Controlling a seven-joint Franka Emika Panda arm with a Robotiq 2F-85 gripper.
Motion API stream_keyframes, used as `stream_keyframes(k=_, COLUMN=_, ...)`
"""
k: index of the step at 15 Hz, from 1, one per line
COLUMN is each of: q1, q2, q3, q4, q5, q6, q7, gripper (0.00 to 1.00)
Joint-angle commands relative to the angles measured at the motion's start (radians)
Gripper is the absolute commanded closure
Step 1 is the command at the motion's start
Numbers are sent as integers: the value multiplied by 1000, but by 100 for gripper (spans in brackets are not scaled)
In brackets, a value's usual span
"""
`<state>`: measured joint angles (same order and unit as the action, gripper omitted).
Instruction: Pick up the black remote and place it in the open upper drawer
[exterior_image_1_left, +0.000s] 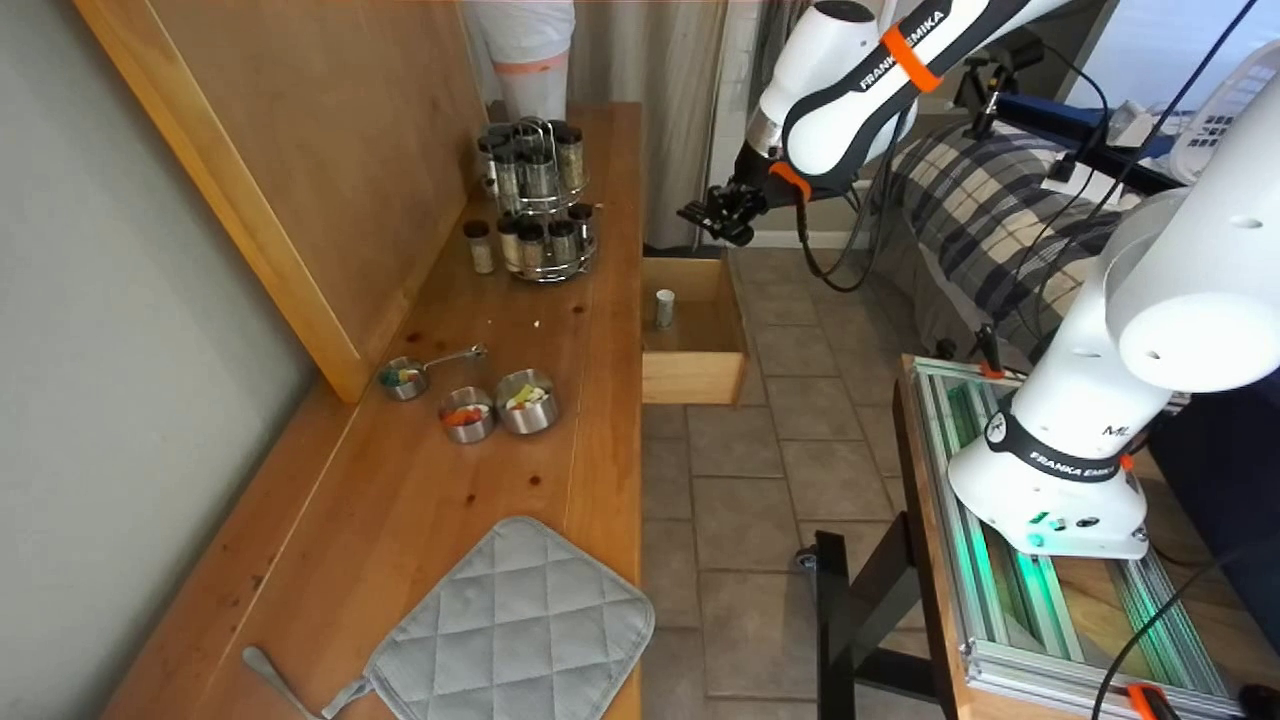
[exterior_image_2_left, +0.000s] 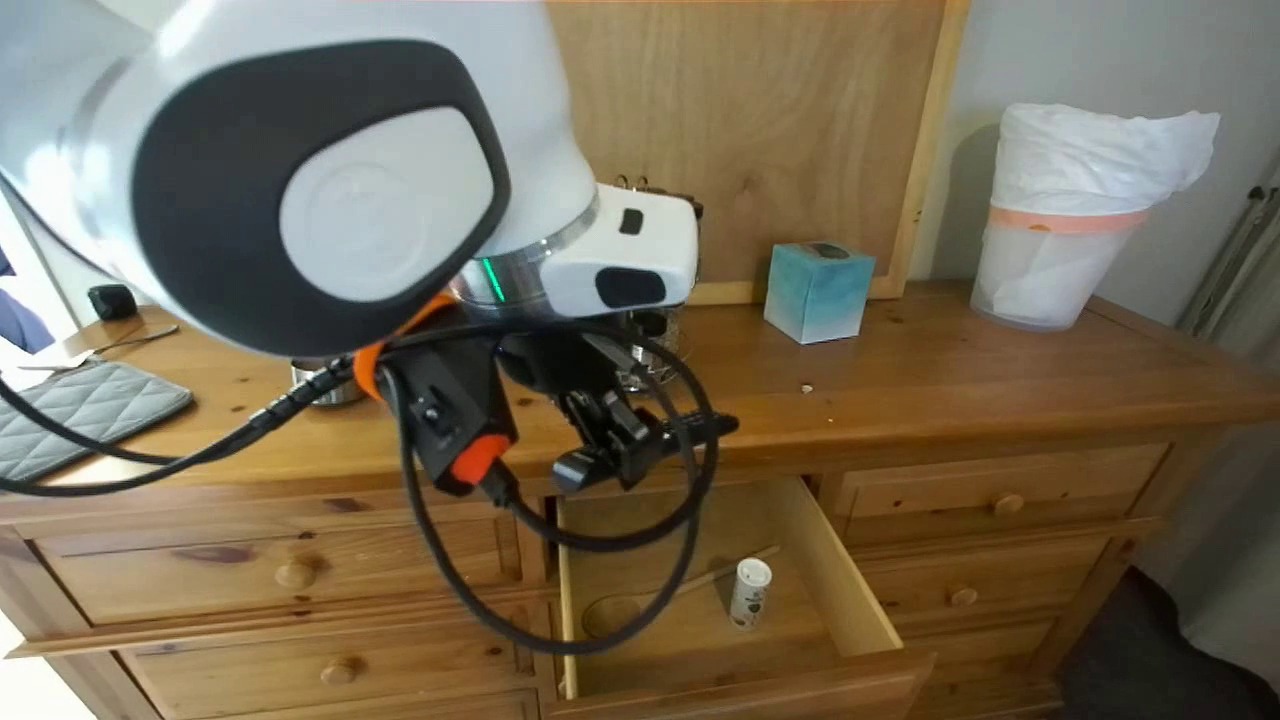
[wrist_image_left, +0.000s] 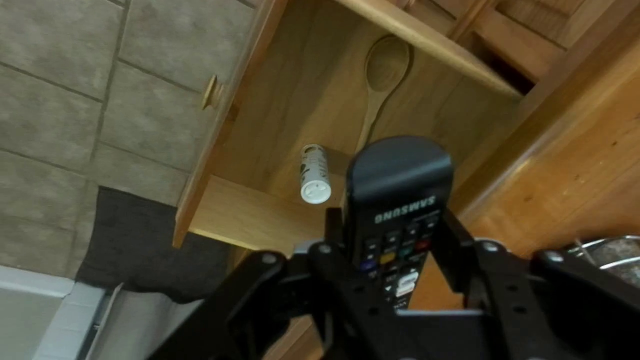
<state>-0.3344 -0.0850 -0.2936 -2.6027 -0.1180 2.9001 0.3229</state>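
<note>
Black remote (wrist_image_left: 395, 225), pinched in the gripper (wrist_image_left: 393, 232) with its branded end sticking out, held in the air and, seemingly, above the open upper drawer (exterior_image_2_left: 845, 590); exact height not possible to tell. Most probably at the moment before lowering, so the first danger from the white shaker (wrist_image_left: 314, 170), upright on the drawer floor: easily knocked over by a small sideways swing during descent. Next, a danger from the wooden spoon (wrist_image_left: 387, 65), with its handle partly hidden behind the remote in the wrist view: after a release on top of it, perhaps a tilted, rocking landing. Also to be considered, the countertop (wrist_image_left: 575, 200), bordering the drawer's inner end; with too little movement outward, possible scraping against the edge, or a drop onto it instead of inside. From the hanging cable (exterior_image_2_left: 600, 545) in an exterior view, a possible catch on the drawer wall when going down, with an unwanted pull as result. From opening too early, a hard fall and a bounce, maybe into the shaker. From smooth-looking plastic, perhaps a turn of the remote at first contact; with its other end out of sight in the wrist view, balance not possible to judge.
</note>
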Motion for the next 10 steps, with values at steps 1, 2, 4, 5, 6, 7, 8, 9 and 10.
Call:
stream_keyframes(k=1, q1=21, q2=114, q3=-30, q4=-3, q5=153, q6=178, q7=-76, gripper=79)
stream_keyframes(k=2, q1=24, q2=148, q3=-26, q4=-3, q5=217, q6=209, q7=-96, gripper=79)
stream_keyframes(k=4, q1=0, q2=209, q3=6, q4=5, q5=321, q6=255, q7=-129, gripper=79)
stream_keyframes(k=5, q1=-23, q2=238, q3=35, q4=14, q5=364, q6=275, q7=-139, gripper=79)
stream_keyframes(k=6, q1=-59, q2=258, q3=86, q4=23, q5=413, q6=286, q7=-158, gripper=79)
stream_keyframes(k=7, q1=-111, q2=272, q3=160, q4=42, q5=456, q6=271, q7=-173, gripper=79)
stream_keyframes(k=8, q1=-41, q2=233, q3=62, q4=0, q5=374, q6=260, q7=-135, gripper=54)
stream_keyframes(k=9, q1=-69, q2=251, q3=105, q4=11, q5=403, q6=261, q7=-143, gripper=54)
stream_keyframes(k=10, q1=-83, q2=263, q3=129, q4=20, q5=415, q6=261, q7=-144, gripper=54)
